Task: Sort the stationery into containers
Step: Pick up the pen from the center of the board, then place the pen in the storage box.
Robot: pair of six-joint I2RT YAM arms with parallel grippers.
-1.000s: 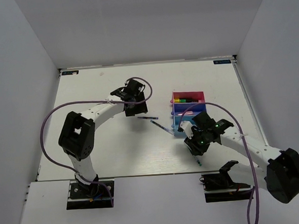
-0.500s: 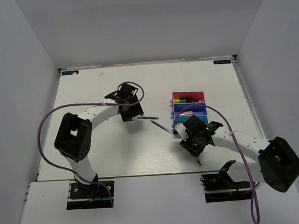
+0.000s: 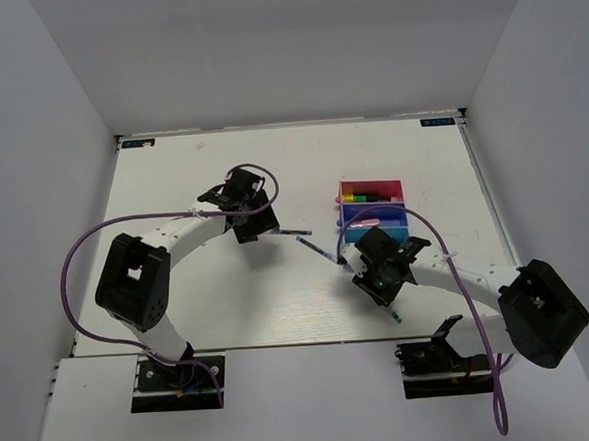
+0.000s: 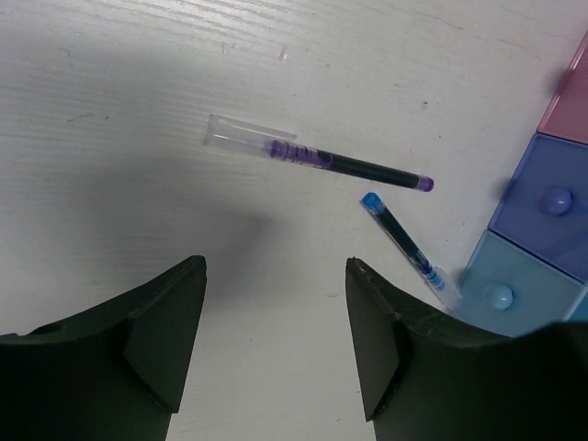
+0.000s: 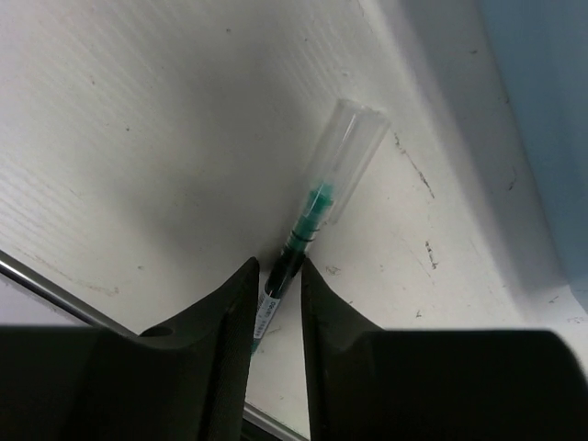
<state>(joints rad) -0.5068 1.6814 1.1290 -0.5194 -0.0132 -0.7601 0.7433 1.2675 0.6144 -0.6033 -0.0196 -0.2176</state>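
a: between the fingers (image 5: 225, 317) of the right gripper (image 5: 277, 280), what lies there?

b: the green pen (image 5: 317, 207). the fingers have narrowed to about its width and seem to pinch its dark barrel. its clear cap points away from them, toward the trays.

a: and its long axis?

b: in line with the fingers, running near to far on the table (image 3: 179, 288). the three joined trays (image 3: 372, 216) sit just beyond that gripper, so the carry should be short.

a: the left gripper (image 4: 273, 308)?

b: wide open and holding nothing. the purple pen (image 4: 322, 161) lies just to its right, long axis roughly left to right. the blue pen (image 4: 404, 241) is further right on a slant, one end almost touching the light blue tray (image 4: 514, 285).

a: which arm suits the purple pen?

b: the left one, by the look of it. it is nearer and free, while the right is busy.

a: the count?

b: three pens, all outside the trays: green, purple, blue. three trays: pink (image 4: 577, 96), purple-blue (image 4: 542, 193) and light blue. highlighters (image 3: 365, 195) lie in the pink tray and something pink in the purple-blue one, too small to count with certainty.
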